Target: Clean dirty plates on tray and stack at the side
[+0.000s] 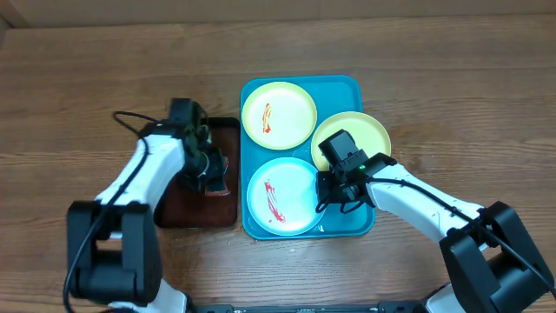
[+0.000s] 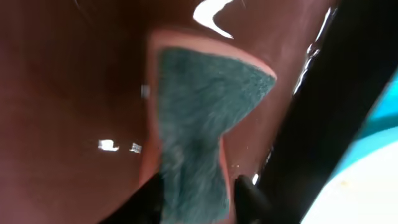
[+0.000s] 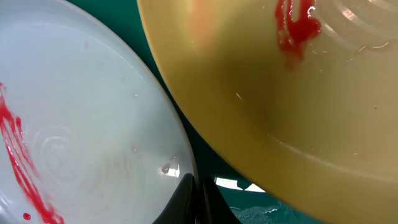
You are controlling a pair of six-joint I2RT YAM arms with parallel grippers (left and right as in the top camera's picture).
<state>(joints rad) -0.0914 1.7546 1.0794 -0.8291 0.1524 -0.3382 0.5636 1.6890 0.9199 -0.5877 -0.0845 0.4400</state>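
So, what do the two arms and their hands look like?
The left arm and right arm have white rounded links, black joints and bulky black bases. A thin black cable loops by the left arm. A small green light shows on the right wrist. The left hand and right hand have plain black fingers.

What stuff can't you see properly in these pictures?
Left wrist: the sponge is blurred, and its lower end is cut off by the bottom edge.
Overhead: the right arm covers part of the right yellow-green plate. The left hand hides part of the sponge over the dark tray.
Right wrist: the light-blue plate and the yellow-green plate are cut off by the edges. Of the right hand, only fingertips show.
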